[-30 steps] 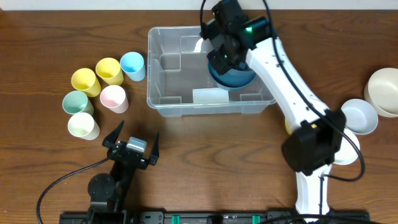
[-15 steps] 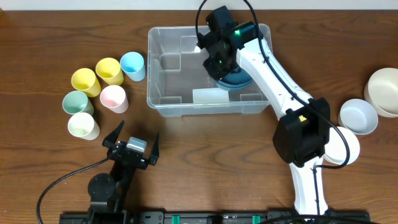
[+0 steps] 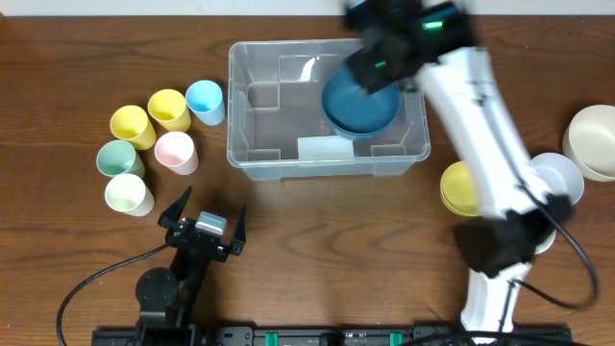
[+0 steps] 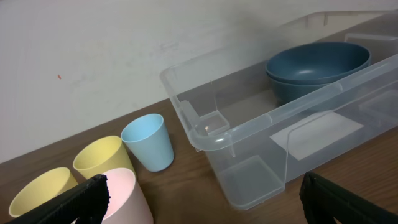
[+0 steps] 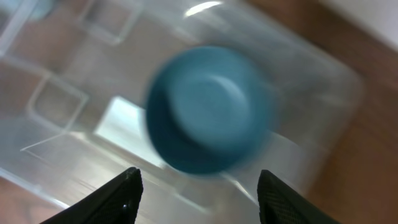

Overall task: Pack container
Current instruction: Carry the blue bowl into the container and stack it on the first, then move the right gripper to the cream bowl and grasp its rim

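Observation:
The clear container (image 3: pixel 235 106) stands at the table's far middle. In its right half rest two stacked dark blue bowls (image 3: pixel 357 106), also visible in the left wrist view (image 4: pixel 317 62). My right gripper (image 3: pixel 382 65) hangs blurred above the bowls' far edge. In the right wrist view it (image 5: pixel 199 186) is open with nothing between its fingers, and the top blue bowl (image 5: pixel 208 109) lies below it in the container (image 5: pixel 68 143). My left gripper (image 3: pixel 207 213) rests open near the front left, apart from everything; its view (image 4: pixel 202 199) looks toward the container (image 4: pixel 205 127).
Several pastel cups stand left of the container: two yellow (image 3: pixel 132 125) (image 3: pixel 168 109), light blue (image 3: pixel 205 101), pink (image 3: pixel 176 151), green (image 3: pixel 119 159), pale white (image 3: pixel 128 193). On the right are a yellow bowl (image 3: pixel 459 187), a white bowl (image 3: pixel 562 178) and a cream bowl (image 3: pixel 594 139).
My right gripper has opened and let go of the blue bowl, which now sits in the container. The right arm has lifted and swung right. The left arm has not moved.

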You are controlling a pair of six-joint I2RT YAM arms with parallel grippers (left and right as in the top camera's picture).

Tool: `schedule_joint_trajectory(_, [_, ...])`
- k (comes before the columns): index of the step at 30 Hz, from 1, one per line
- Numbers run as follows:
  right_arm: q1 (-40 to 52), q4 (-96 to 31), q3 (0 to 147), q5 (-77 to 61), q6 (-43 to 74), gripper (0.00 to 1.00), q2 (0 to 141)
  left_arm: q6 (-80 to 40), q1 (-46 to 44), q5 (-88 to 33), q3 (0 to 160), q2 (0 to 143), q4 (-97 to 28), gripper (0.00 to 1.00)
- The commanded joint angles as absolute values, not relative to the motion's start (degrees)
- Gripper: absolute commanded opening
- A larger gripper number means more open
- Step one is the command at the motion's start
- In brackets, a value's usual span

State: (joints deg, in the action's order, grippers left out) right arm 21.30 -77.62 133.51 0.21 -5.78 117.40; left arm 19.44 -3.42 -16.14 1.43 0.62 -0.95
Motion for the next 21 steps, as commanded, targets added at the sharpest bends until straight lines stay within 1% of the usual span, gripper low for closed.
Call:
schedule_joint_trajectory(1, [12.1,-80.4,135.0,5.9,2.2,0.62,112.2,19.0,-3.1,-16.7,0.2,0.3,-2.7,0.98])
schedule_joint_trajectory(7, [-6.1,-85.2,134.1,5.7,13.4,0.66,111.9,19.0,-3.1,-16.7,0.2,0.3,-2.7,0.98])
schedule_joint_trajectory(11, [-15.2,-84.6,129.6,4.5,14.8,0.67,113.7,19.0,-3.1,-16.7,0.2,0.3,-2.7,0.98])
schedule_joint_trajectory(16, [-21.5,-78.8,120.7,4.4,14.3,0.68,115.4,19.0,-3.1,-16.7,0.2,0.3,-2.7,0.98])
schedule_joint_trajectory(21, [-24.9,-72.0,112.0,4.3,13.2,0.68,115.5,19.0,-3.1,-16.7,0.2,0.3,-2.7,0.98])
